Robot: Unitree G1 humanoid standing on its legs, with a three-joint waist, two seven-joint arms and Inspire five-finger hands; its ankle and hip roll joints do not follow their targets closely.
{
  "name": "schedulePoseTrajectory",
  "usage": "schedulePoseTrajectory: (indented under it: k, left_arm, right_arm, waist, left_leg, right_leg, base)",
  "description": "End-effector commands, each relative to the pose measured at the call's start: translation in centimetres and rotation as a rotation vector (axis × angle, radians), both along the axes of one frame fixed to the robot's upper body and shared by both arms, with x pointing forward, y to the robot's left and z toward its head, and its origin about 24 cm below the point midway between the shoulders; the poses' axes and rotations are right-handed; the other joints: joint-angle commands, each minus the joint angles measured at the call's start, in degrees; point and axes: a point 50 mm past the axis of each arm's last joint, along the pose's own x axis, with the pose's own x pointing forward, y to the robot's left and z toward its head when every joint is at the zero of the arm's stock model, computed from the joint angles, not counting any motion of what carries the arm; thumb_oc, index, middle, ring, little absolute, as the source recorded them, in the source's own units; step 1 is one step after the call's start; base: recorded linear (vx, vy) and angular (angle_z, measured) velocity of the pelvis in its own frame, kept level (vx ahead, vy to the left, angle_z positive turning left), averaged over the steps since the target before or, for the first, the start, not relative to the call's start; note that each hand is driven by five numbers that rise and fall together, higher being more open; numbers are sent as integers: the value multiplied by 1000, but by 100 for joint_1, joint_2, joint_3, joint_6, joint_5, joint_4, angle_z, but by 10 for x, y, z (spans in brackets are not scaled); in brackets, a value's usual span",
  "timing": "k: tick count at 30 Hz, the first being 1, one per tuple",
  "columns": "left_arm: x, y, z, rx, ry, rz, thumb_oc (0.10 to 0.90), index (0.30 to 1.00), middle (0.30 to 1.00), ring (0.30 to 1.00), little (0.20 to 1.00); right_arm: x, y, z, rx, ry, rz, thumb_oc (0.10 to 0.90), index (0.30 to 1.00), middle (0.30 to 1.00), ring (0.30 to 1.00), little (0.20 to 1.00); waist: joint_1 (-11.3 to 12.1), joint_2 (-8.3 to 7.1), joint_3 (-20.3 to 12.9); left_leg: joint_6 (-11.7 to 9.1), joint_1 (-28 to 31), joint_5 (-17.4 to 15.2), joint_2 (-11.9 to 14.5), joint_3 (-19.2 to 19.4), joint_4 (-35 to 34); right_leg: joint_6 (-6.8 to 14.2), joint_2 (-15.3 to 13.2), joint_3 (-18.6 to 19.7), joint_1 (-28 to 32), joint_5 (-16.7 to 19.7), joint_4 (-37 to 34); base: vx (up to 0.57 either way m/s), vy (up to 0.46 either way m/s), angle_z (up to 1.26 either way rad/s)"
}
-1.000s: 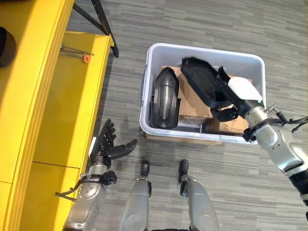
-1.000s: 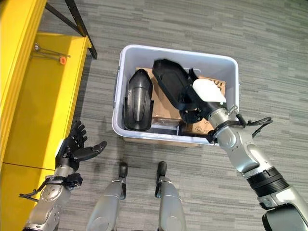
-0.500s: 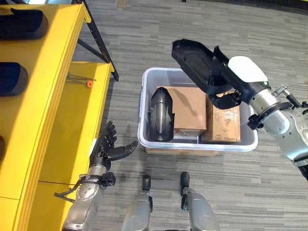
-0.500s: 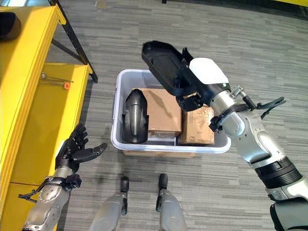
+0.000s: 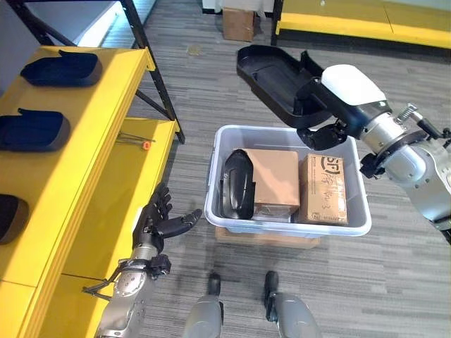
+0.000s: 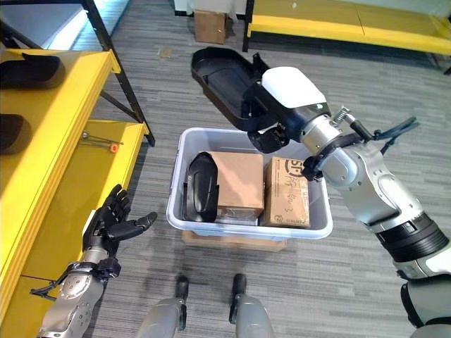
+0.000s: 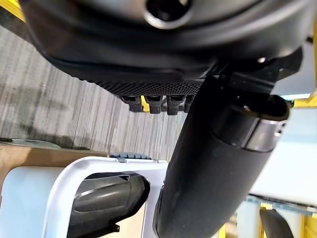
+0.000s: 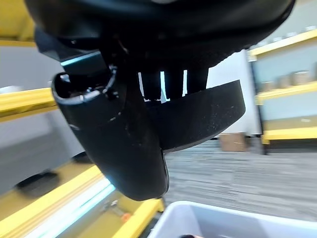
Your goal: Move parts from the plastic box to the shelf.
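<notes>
The right robot hand has its fingers and thumb curled round one end of a long black tray-shaped part, holding it in the air above the far rim of the plastic box. The part's long axis runs from the hand toward the upper left of the frame, its hollow side facing up. In the box a second black part stands along the left wall, beside two cardboard cartons. The yellow shelf fills the left of the frame; dark parts lie on a middle level in the upper left corner. Bare grey floor separates shelf and box. The left robot hand hangs at lower left, fingers spread and empty, just beside the shelf edge.
</notes>
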Motion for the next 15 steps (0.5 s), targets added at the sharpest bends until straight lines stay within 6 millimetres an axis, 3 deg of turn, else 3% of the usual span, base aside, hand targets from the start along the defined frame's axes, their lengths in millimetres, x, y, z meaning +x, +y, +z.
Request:
schedulePoseTrajectory:
  k: [1, 3, 4, 5, 8, 10, 12, 15]
  left_arm:
    - [-10, 7, 4, -2, -37, 20, 900, 1000, 1000, 1000, 1000]
    - [-11, 5, 1, -3, -26, 9, 900, 1000, 1000, 1000, 1000]
    - [-11, 3, -2, -7, -14, 0, 900, 1000, 1000, 1000, 1000]
    - [-11, 3, -2, -6, -14, -1, 900, 1000, 1000, 1000, 1000]
    - [-9, -3, -5, -7, 1, -44, 900, 1000, 1000, 1000, 1000]
    - [-8, -4, -2, -11, -12, -66, 900, 1000, 1000, 1000, 1000]
    - [-6, -11, 0, -36, -29, -81, 900, 1000, 1000, 1000, 1000]
    - [-5, -14, 3, -38, -39, -97, 900, 1000, 1000, 1000, 1000]
  right_arm:
    - [-10, 19, 56, 86, -217, 132, 400, 300, 300, 300, 300]
    - [-12, 17, 59, 67, -227, 131, 400, 300, 300, 300, 300]
    - [-12, 14, 57, 73, -224, 122, 400, 300, 300, 300, 300]
    - [-13, 13, 57, 73, -225, 120, 400, 300, 300, 300, 300]
    - [-16, 2, 51, 77, -225, 87, 400, 300, 300, 300, 300]
    - [-18, -2, 49, 70, -235, 72, 400, 300, 300, 300, 300]
    - [-21, -2, 46, 87, -238, 80, 400, 300, 300, 300, 300]
    - [-22, -4, 45, 102, -237, 77, 400, 300, 300, 300, 300]
  waist:
    - [175, 6, -799]
    - [198, 59, -764]
    - [175, 79, -766]
    - [182, 93, -775]
    - [112, 87, -763]
    - [48, 88, -785]
    - [-80, 17, -884]
    - [-179, 48, -930]
  left_leg:
    - [-284, -255, 1349, 1038, -224, -985]
    - [-322, -337, 1693, 1072, -34, -1232]
    - [-333, -422, 1755, 1074, 287, -1314]
    - [-329, -442, 1774, 1087, 277, -1318]
    - [-309, -593, 1720, 1106, 936, -1051]
    - [-233, -449, 1396, 1173, 1086, -611]
    - [-240, -53, 844, 1190, 1071, 19]
    - [-226, 334, 468, 1133, 1009, 362]
  right_leg:
    - [155, -96, -203, -22, -1459, 919]
    - [136, -159, -422, -1, -1478, 892]
    - [123, -227, -546, 63, -1446, 751]
    - [122, -209, -555, 60, -1409, 719]
    - [137, -449, -953, 228, -1295, 499]
    - [97, -566, -1163, 180, -1169, 386]
    - [64, -734, -1304, 177, -1134, 244]
    - [61, -909, -1575, 82, -1076, 315]
  base:
    - [-195, -279, 46]
    - [-95, -174, 76]
    - [-60, -107, 94]
    - [-45, -113, 99]
    - [-78, -127, 91]
    - [-229, -93, 100]
    - [-164, -56, 81]
    - [-125, 20, 100]
